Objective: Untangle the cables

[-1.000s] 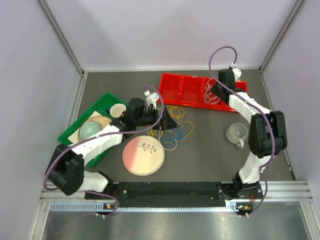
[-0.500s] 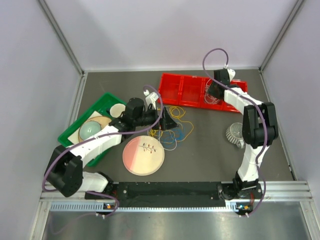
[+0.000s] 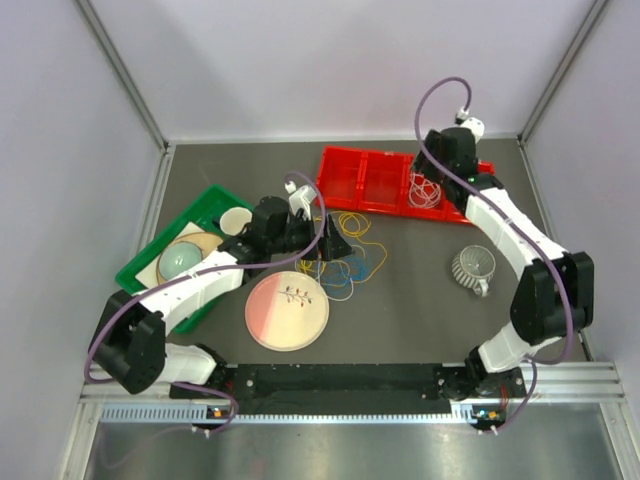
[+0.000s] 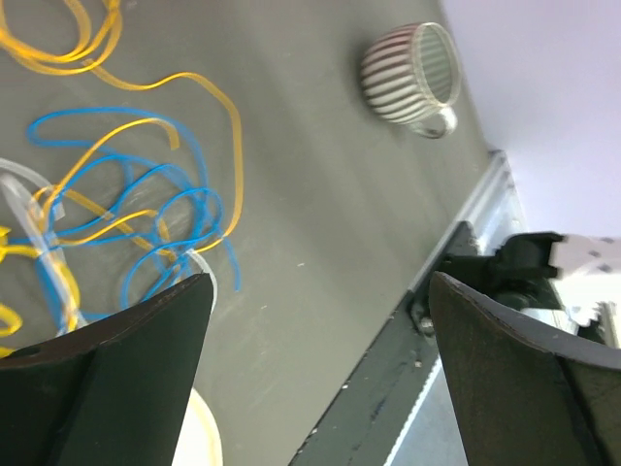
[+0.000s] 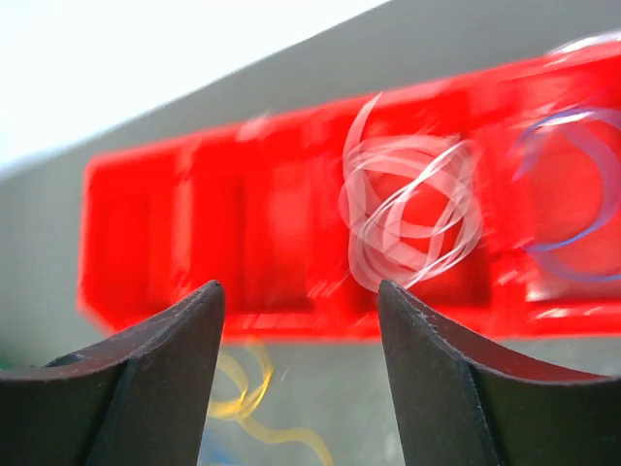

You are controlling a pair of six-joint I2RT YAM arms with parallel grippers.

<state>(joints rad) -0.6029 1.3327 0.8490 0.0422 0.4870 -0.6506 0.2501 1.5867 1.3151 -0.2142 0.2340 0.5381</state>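
Note:
The cables lie tangled mid-table: yellow loops (image 3: 352, 224) and blue loops (image 3: 349, 268), seen close up as yellow strands (image 4: 199, 92) and blue strands (image 4: 126, 199). A white cable coil (image 3: 424, 190) rests in the third compartment from the left in the red tray (image 3: 362, 178). In the right wrist view the white coil (image 5: 408, 214) is blurred, with a blue-purple loop (image 5: 572, 189) beside it. My left gripper (image 3: 335, 244) hangs open at the tangle, and nothing sits between its jaws (image 4: 318, 283). My right gripper (image 3: 436, 170) is open above the tray and holds nothing (image 5: 301, 291).
A ribbed cup (image 3: 474, 266) stands upright at the right. A pink and cream plate (image 3: 287, 311) sits near the front. A green tray (image 3: 150, 262) holding dishes is at the left. Side walls close in the table.
My right gripper has opened and let go of the white cable over the red tray, and its arm has swung up and back. The left arm has stayed put.

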